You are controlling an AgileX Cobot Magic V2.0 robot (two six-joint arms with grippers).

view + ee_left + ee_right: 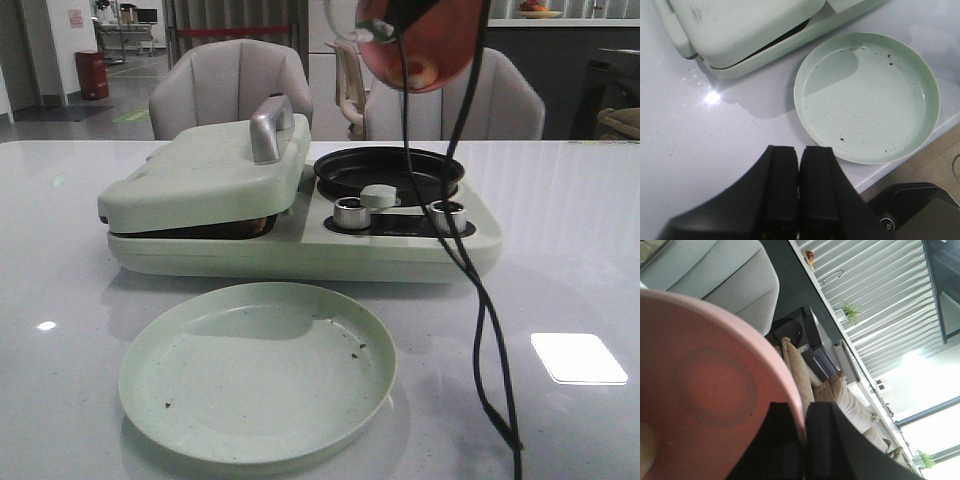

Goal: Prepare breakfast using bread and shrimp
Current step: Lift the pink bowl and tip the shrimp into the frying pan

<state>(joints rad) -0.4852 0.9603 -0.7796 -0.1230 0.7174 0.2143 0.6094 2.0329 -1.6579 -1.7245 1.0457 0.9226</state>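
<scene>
Overhead, a pink bowl (418,45) is clamped at its rim by the right pincer (802,440) and tipped above the black pan (390,172); the shrimp (417,72) is judged due to be poured. The left pincer (799,192) is closed, empty.

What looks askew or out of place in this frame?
The breakfast maker's lid isn't flush; a dark gap shows beneath it. The green plate carries dark crumbs. The right end effector holds a pink bowl tipped high above the black pan.

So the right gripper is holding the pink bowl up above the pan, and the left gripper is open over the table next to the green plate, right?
Not quite: the left gripper is shut, its fingers pressed together with nothing between them, as the left wrist view shows. The rest holds: the right gripper clamps the pink bowl's rim above the pan, beside the green plate.
</scene>
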